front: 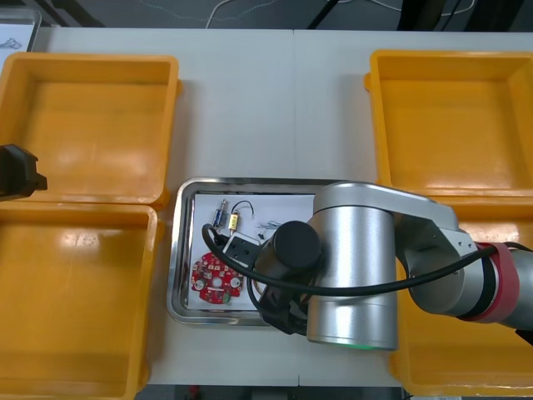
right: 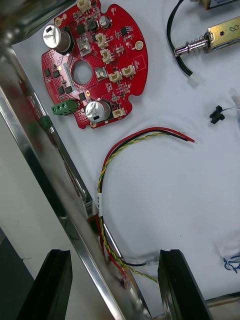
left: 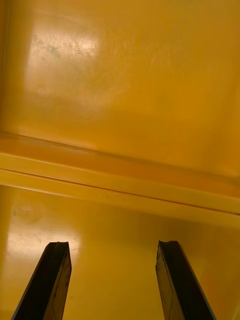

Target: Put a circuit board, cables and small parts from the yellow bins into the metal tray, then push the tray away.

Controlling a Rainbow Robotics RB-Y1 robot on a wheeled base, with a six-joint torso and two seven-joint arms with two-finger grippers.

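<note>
**Right end effector spread wide across the metal tray rim**

Black fingers are seen well apart, nothing held, with the shiny rim running between them. The red and yellow cable is laid on the white inside, its tail curling down between the fingers. The round red circuit board is found beyond it, beside the same rim. The left end effector, also wide and empty, is held over the left yellow bins.

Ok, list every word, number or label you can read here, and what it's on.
No text is legible.
Red circuit board: white markings, too small to read.
Small metal part: surface marks, too small to read.
Yellow bins, metal tray: no text.
Right gripper, over the tray's rim: no text.
</note>
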